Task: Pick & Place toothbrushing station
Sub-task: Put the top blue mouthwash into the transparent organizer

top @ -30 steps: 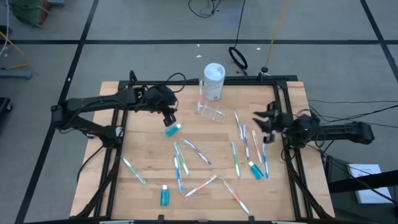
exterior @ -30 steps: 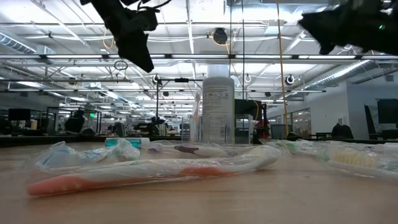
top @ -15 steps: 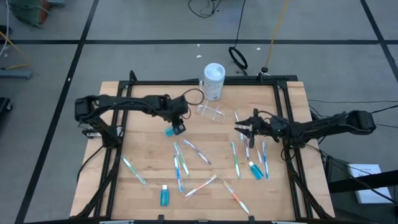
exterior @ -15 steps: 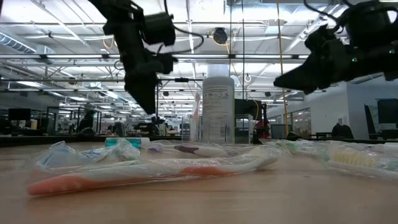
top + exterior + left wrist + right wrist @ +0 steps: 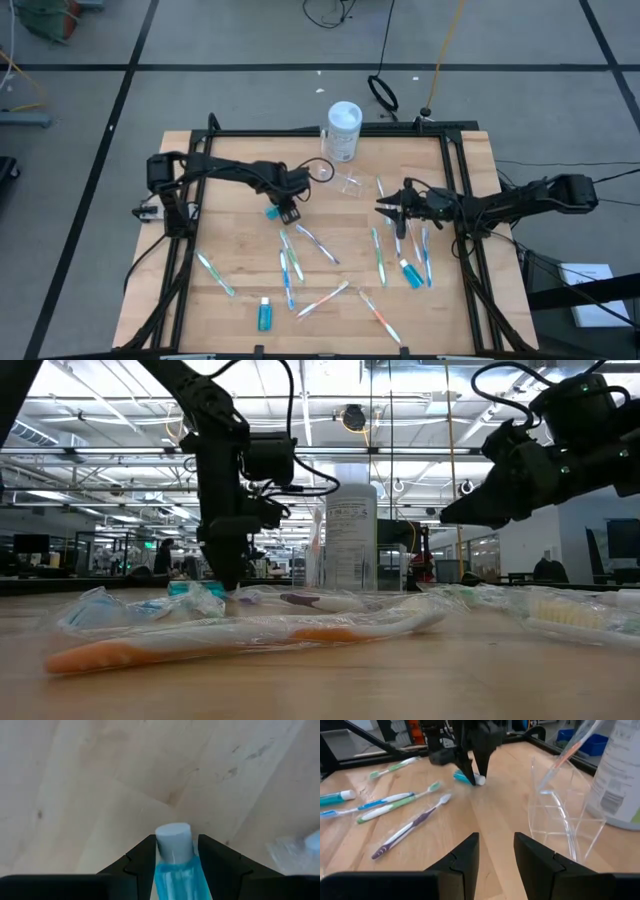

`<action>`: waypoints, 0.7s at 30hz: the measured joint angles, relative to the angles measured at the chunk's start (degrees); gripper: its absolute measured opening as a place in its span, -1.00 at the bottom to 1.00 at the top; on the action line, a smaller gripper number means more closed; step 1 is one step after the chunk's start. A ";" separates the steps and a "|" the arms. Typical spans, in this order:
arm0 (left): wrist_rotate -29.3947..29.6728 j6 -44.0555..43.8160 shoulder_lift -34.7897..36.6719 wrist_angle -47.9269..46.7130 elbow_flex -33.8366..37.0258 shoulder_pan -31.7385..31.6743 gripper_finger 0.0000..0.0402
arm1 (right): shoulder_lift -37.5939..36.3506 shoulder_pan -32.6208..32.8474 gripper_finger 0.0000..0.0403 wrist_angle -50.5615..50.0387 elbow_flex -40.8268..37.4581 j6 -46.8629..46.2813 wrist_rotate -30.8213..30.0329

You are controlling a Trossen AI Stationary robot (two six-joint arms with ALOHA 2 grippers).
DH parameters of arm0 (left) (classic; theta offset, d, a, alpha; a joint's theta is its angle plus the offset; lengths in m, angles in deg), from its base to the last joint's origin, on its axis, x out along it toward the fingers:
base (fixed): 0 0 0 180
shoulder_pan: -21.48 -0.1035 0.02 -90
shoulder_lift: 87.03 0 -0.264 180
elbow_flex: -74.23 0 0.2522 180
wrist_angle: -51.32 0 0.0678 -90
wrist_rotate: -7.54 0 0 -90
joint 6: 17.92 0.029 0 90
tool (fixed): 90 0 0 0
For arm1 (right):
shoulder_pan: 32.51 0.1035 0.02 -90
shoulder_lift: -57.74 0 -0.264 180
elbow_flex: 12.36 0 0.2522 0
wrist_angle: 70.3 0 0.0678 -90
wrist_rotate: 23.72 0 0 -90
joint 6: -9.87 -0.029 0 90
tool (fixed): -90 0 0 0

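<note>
The clear plastic holder [image 5: 348, 182] stands on its base at the table's far middle, in front of the taller white-capped container [image 5: 343, 128]; it also shows in the right wrist view [image 5: 560, 815]. My left gripper [image 5: 288, 207] is down at the table, part open around a small blue bottle with a white cap [image 5: 173, 840], left of the holder. My right gripper [image 5: 384, 208] is open and empty, above the table just right of the holder and pointing toward it. My left gripper has the blue bottle between its two open fingers, on the bottle's two sides just behind its white cap [image 5: 175, 862]. The fingers [image 5: 470, 767] come from above, pointing down, and lie across the bottle. The bottle lies on the table.
Several wrapped toothbrushes lie across the table's middle and right [image 5: 300, 245] [image 5: 410, 235]. A second blue bottle [image 5: 264, 315] lies near the front edge, and a blue tube [image 5: 409, 272] lies at the right. A black frame [image 5: 330, 131] runs around the table.
My left gripper has gone down onto the blue bottle. My right gripper has reached toward the table's left, closer to the clear holder, and has come lower.
</note>
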 joint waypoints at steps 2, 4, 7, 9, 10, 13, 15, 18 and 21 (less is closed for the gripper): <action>-0.01 0.01 -0.89 0.30 -0.11 0.00 -0.23 | 0.00 0.00 -0.43 0.74 0.02 0.67 0.00; -0.03 -0.32 -1.28 0.33 -0.22 -0.04 -0.23 | 0.00 0.00 -0.43 1.46 0.04 1.07 0.00; -0.20 -0.47 -1.60 0.51 -0.26 0.00 -0.30 | 0.00 -0.38 -0.43 1.77 0.04 1.23 0.06; -0.27 -0.48 -1.55 0.51 -0.24 0.04 -0.40 | 0.00 -0.99 -0.43 1.72 0.04 1.23 -0.02; -0.27 -0.64 -1.49 0.51 -0.23 0.05 -0.45 | 0.00 -1.37 -0.43 1.74 0.04 1.23 -0.02; -0.27 -1.99 -1.27 0.23 -0.55 0.06 -0.59 | 0.00 -2.44 -0.43 1.72 0.04 1.11 0.00; -0.41 -2.41 -0.79 -0.21 -1.10 0.02 -0.60 | 0.00 -3.09 -0.43 1.72 0.04 1.10 -0.02; -0.81 -2.11 1.23 1.96 -3.53 0.37 -0.55 | 0.00 -4.12 -0.43 1.68 0.07 1.06 -0.02; -0.88 -1.15 4.23 13.95 -4.63 0.97 -0.49 | 0.00 -5.09 -0.43 1.70 0.07 1.04 -0.02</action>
